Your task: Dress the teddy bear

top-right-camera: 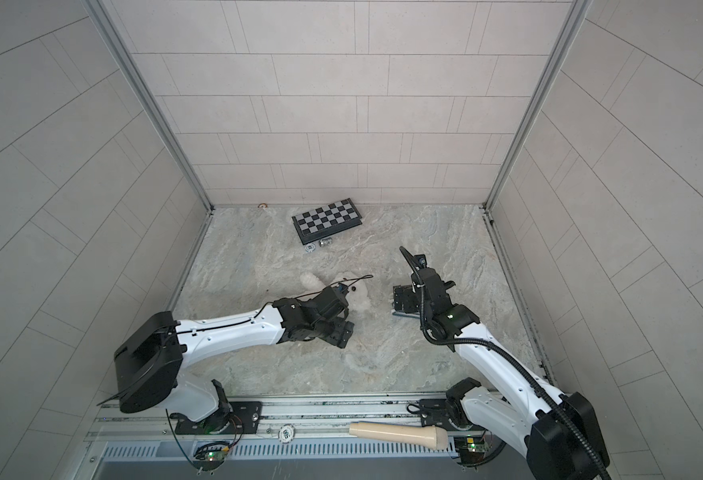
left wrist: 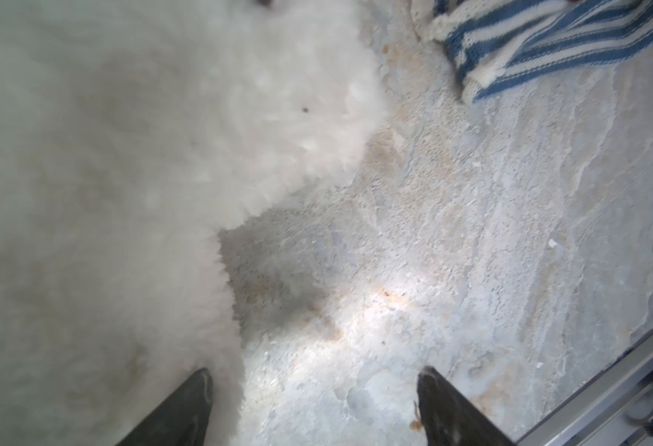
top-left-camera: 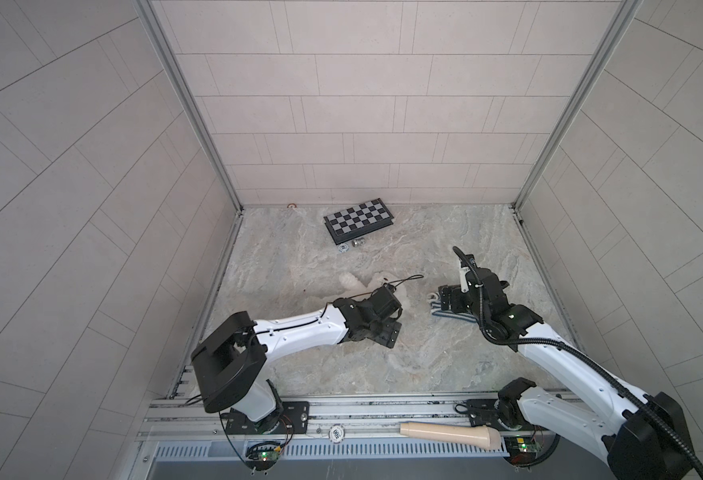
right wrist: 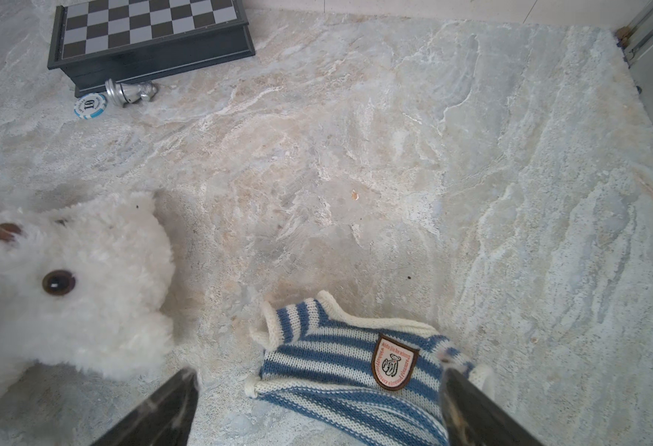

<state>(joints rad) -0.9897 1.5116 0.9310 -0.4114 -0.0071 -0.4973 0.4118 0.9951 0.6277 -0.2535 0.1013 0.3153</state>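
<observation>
In both top views the teddy bear (top-right-camera: 361, 303) lies on the marble table (top-left-camera: 424, 374), a little left of the middle. Most of it is hidden beneath the left arm's wrist, with white fluff showing on the far side. Right of it, apart from it, the striped shirt (top-left-camera: 451, 319) lies under the right arm's wrist. A chessboard (top-left-camera: 358, 220) sits at the far edge, with a poker chip (top-left-camera: 343, 248) and a fallen silver chess piece (top-left-camera: 358, 243) just on its near side. A beige handle (top-left-camera: 449, 434) lies on the near rail.

In the left wrist view the left fingers (left wrist: 452, 415) stand wide. One tip is at the edge of the bear's fur and the other is over bare table. The shirt shows beyond, apart from the bear.

In the right wrist view the right fingers (right wrist: 162, 413) stand wide and grip nothing. The shirt lies flat, badge up, partly between them. One tip overlaps the shirt's edge, but I cannot tell whether it touches. The bear's face, eyes up, lies beside the shirt with bare table between them.
</observation>
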